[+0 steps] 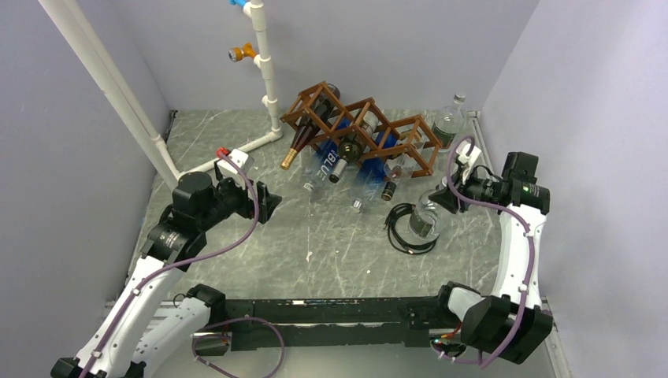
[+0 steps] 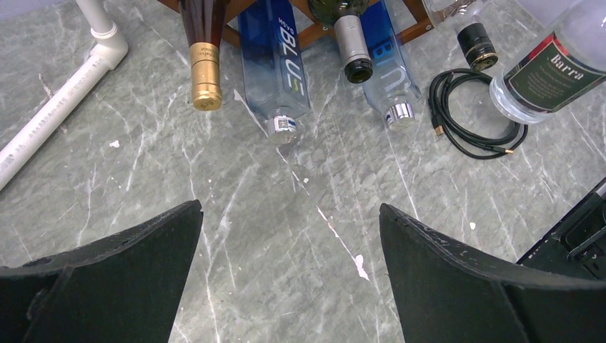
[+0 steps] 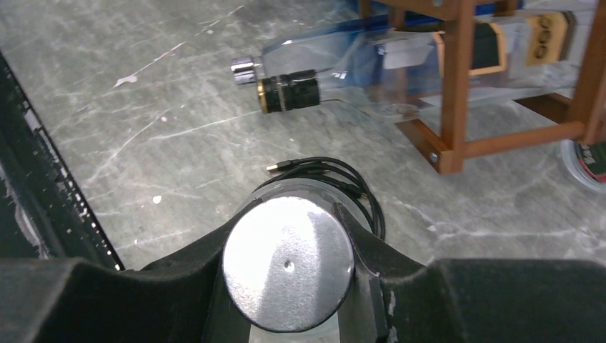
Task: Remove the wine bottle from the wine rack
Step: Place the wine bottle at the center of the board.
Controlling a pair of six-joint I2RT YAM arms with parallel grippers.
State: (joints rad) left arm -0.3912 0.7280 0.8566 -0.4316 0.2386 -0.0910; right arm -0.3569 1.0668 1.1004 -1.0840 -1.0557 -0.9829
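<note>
- Wine bottle of clear glass with a dark label [image 2: 554,68] is off the rack, on the right side of the table, in the right gripper [image 3: 291,243]; the black fingers [image 3: 182,279] are closed partway on its silver-capped end; we judge the removal nearly done, with only the set-down left.
- Beneath or just beside its base lies a coiled black cable [image 2: 437,107]; we cannot tell whether glass touches it; a bottle set on that coil could rock and topple once the grip lets go.
- With the hold so near the cap, the heavy body hangs free; a quick swing could make the smooth glass slip between the pads.
- Our left gripper [image 2: 289,214] hovers over the grey marbled table [image 2: 128,186], jaws spread wide and holding nothing; it is well apart from the bottle, so it could not catch a slip.
- Farther on, a gold-foiled dark bottle [image 2: 206,78], a blue glass bottle [image 2: 275,57] and a black-capped clear bottle [image 3: 289,93] poke their necks out of the brown wooden lattice wine rack [image 3: 457,86]; the last is near the held bottle, so a careless sideways move could knock it or the rack's corner post.
- Farthest, a second clear bottle [image 1: 449,122] stands behind the rack, and a white plastic pipe [image 1: 268,71] rises at the back; neither is in the way.
</note>
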